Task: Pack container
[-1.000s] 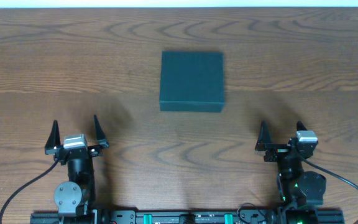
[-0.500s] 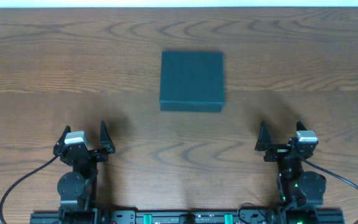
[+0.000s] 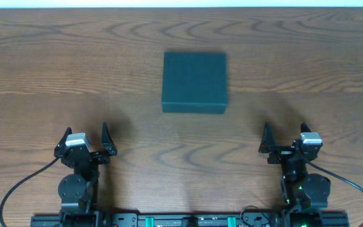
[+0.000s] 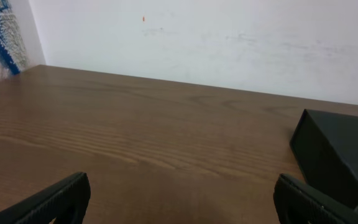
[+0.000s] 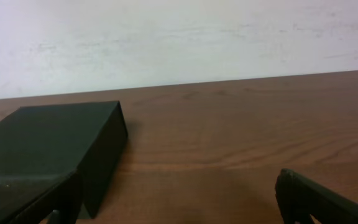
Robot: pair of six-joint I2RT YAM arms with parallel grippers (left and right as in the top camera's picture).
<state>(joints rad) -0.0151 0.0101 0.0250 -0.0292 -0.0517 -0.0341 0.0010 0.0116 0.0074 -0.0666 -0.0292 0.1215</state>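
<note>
Container [image 3: 194, 82] shut and flat on the table [image 3: 43, 75], well ahead of both sets of fingers, wood showing along every edge, left gripper [image 3: 84, 133] spread wide, right gripper [image 3: 285, 131] spread wide, left wrist view, container corner past the right finger [image 4: 316, 202], wood between fingers, right wrist view, container edge near the left finger [image 5: 58, 199].

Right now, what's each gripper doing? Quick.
Left gripper: open, empty, short of the dark teal square cardboard box.
Right gripper: open, empty.

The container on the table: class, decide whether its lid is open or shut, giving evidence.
Shut. The container shows one flat, unbroken top overhead; neither wrist view shows any interior.
</note>
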